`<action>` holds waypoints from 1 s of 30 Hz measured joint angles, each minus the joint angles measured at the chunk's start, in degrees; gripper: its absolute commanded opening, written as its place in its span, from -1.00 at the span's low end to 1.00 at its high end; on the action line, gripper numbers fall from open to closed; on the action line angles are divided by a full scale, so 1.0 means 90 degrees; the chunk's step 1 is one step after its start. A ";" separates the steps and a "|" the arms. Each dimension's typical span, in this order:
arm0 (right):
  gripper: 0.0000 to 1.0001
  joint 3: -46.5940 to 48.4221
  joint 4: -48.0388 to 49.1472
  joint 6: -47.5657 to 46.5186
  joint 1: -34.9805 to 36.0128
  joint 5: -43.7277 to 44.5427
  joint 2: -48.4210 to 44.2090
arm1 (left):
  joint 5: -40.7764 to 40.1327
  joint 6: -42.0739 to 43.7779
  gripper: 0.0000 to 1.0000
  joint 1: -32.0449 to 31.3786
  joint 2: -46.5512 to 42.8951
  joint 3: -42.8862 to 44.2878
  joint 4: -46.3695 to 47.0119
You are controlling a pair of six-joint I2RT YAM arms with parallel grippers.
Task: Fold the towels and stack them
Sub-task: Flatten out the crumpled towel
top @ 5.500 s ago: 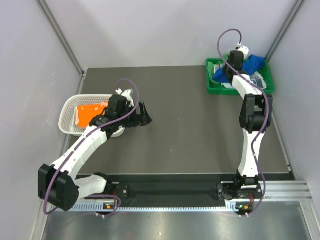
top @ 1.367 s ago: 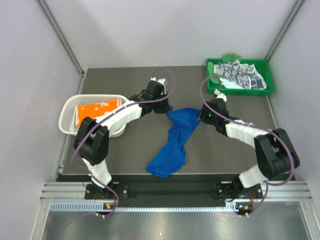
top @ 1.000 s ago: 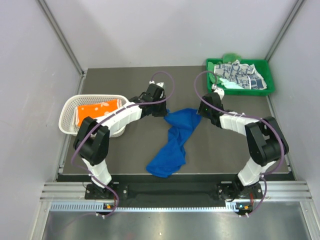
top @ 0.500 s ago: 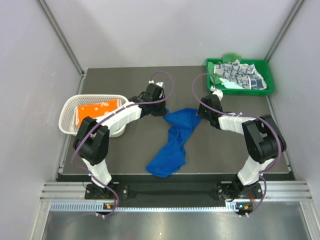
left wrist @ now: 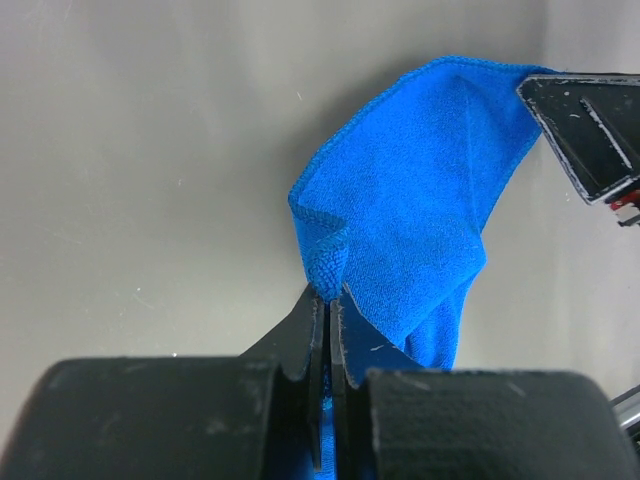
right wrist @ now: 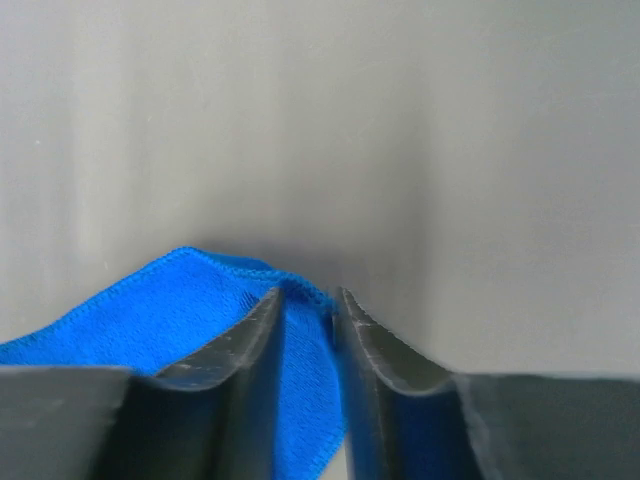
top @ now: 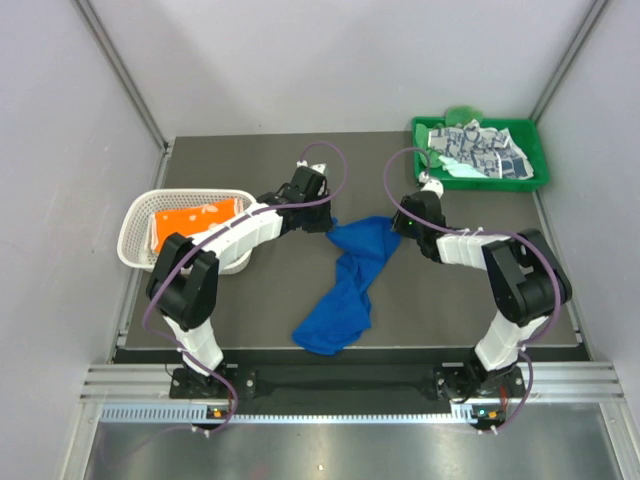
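A royal blue towel [top: 350, 275] lies crumpled in a long strip on the dark table, also seen in the left wrist view [left wrist: 420, 190] and the right wrist view [right wrist: 150, 320]. My left gripper [top: 324, 218] [left wrist: 327, 295] is shut on its far left corner, lifting a small peak. At the far right corner sits my right gripper [top: 402, 226] [right wrist: 307, 295], jaws a little apart with the towel's hemmed edge between them. An orange towel [top: 185, 220] lies in the white basket [top: 135, 215]. A blue-grey patterned towel [top: 480, 150], a pale mint one [top: 455, 172] and a green one [top: 460, 113] rest in the green tray [top: 420, 172].
The basket stands at the table's left edge and the tray at the back right corner. Grey walls close in on three sides. The right gripper's finger [left wrist: 590, 130] shows at the upper right of the left wrist view.
The blue towel came from the tray onto the table. Over the last second the right gripper slid to the towel's far right corner and narrowed its jaws around it. The left gripper has moved from the basket to the towel and shut.
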 measured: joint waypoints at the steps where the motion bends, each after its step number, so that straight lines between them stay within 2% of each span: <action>1: -0.59 0.0000 0.0046 -0.0007 0.0000 -0.0046 0.0039 | 0.0000 0.0000 -1.00 0.0005 0.0000 0.0000 0.0000; 2: -0.69 0.0002 0.0085 -0.0007 0.0000 -0.0085 0.0087 | 0.0000 0.0000 -1.00 0.0005 0.0000 0.0000 0.0000; 3: -0.88 0.0010 0.0100 -0.0010 0.0000 -0.0126 0.0134 | 0.0000 0.0000 -1.00 0.0010 0.0000 0.0000 0.0000; 5: -1.00 0.0012 0.0095 -0.0007 0.0000 -0.0216 0.0192 | 0.0000 0.0000 -1.00 0.0022 0.0000 0.0000 0.0000; 11: -1.00 0.0061 -0.0129 -0.0061 0.0002 -0.0221 -0.0036 | -0.0034 0.0032 -1.00 0.0051 0.0000 0.0007 -0.0029; 17: -1.00 0.0308 -0.0952 -0.0335 0.0012 -0.0160 -0.1428 | -0.0197 0.0284 -1.00 0.0058 -0.0364 0.0131 -0.0493; 23: -1.00 0.1078 -0.1666 -0.0804 0.0085 -0.0131 -0.3140 | -0.0226 0.0741 -1.00 0.0056 -0.1540 0.0816 -0.1069; 30: -0.99 0.2093 -0.2353 -0.1338 0.0141 -0.0355 -0.4772 | 0.0066 0.1379 -1.00 0.0056 -0.3181 0.1807 -0.1200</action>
